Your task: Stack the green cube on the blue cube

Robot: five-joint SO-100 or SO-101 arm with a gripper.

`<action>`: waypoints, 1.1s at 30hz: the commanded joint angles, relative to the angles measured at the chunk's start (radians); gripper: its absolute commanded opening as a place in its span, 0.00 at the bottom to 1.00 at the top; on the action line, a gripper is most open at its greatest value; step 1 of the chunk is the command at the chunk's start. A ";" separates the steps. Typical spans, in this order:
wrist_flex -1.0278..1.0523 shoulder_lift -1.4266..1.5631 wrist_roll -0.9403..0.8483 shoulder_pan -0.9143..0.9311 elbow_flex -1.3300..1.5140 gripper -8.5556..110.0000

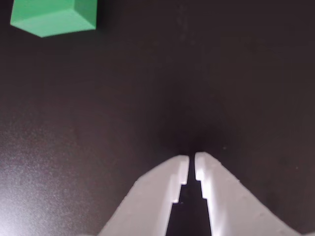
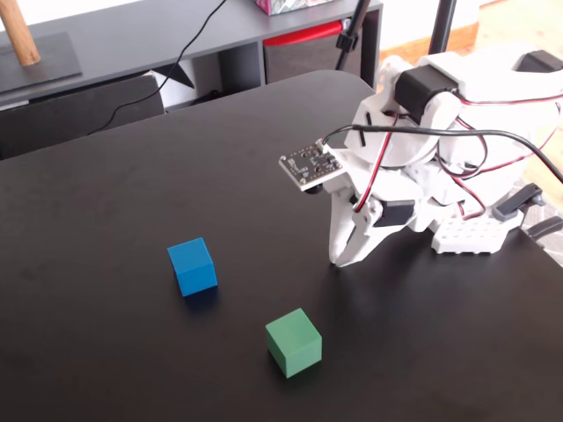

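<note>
The green cube (image 2: 294,342) sits on the black table (image 2: 132,202) at the front middle of the fixed view. In the wrist view it shows at the top left corner (image 1: 54,17). The blue cube (image 2: 193,265) sits on the table to its left and a little farther back; it is out of the wrist view. My white gripper (image 2: 339,260) is shut and empty, tips down close to the table, to the right of and behind the green cube. In the wrist view its fingers (image 1: 192,162) meet with only a thin slit between them.
The arm's white base (image 2: 466,233) with red and black wires stands at the table's right edge. A grey shelf (image 2: 158,40) with a cable runs behind the table's far edge.
</note>
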 commanded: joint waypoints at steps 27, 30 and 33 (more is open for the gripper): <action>0.202 -0.859 0.247 -0.264 -1.014 0.08; 0.170 -0.953 0.278 -0.284 -1.071 0.08; 0.147 -1.023 0.305 -0.311 -1.109 0.08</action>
